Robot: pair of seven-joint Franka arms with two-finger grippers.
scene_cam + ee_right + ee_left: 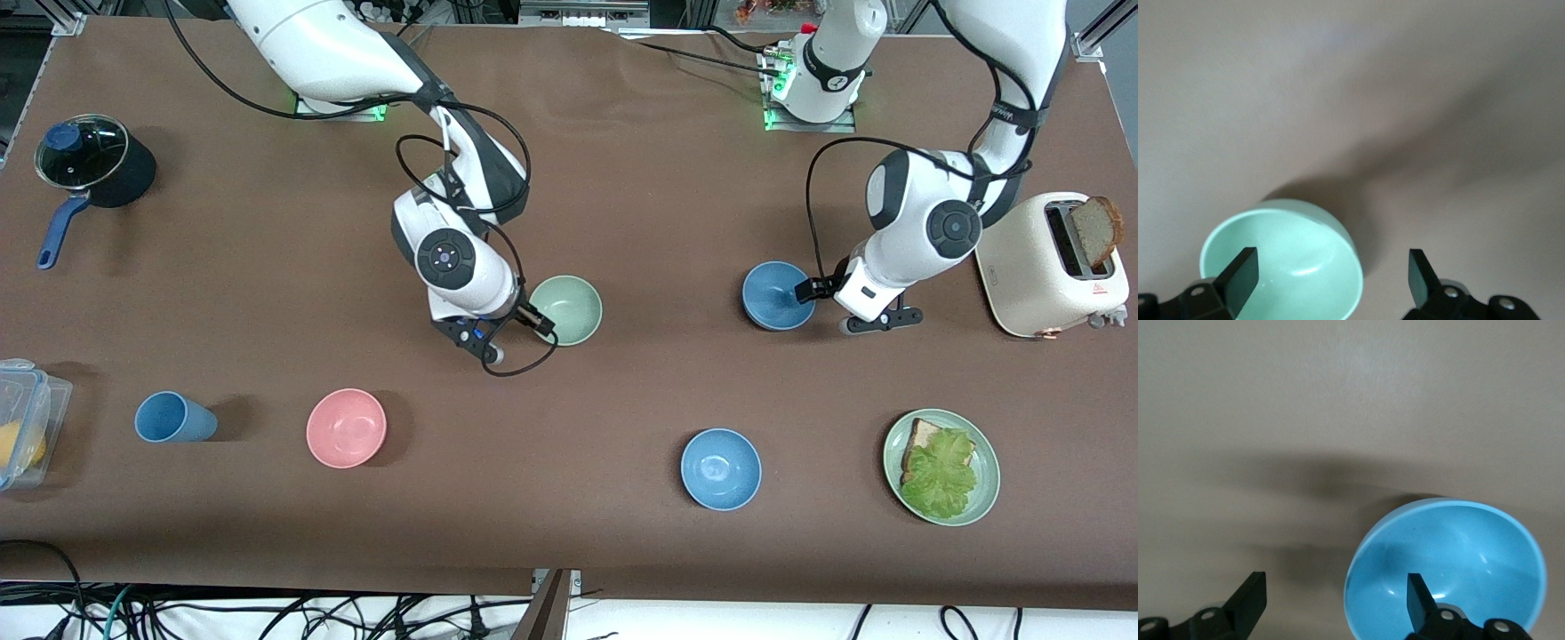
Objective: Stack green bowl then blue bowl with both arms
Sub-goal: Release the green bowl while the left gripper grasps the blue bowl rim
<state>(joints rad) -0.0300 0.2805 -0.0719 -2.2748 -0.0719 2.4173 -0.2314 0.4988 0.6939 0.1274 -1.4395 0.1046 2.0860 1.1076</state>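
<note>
The pale green bowl stands upright on the brown table near the middle. My right gripper is open and well above it, one finger over the bowl and the other over bare table. The muted blue bowl stands toward the left arm's end of the table. My left gripper is open at its rim, with one finger over the bowl's inside and the other off to the side over bare table. Neither bowl is lifted.
A brighter blue bowl, a pink bowl and a blue cup sit nearer the front camera. A green plate holds bread and lettuce. A toaster, a lidded pot and a plastic box stand at the table's ends.
</note>
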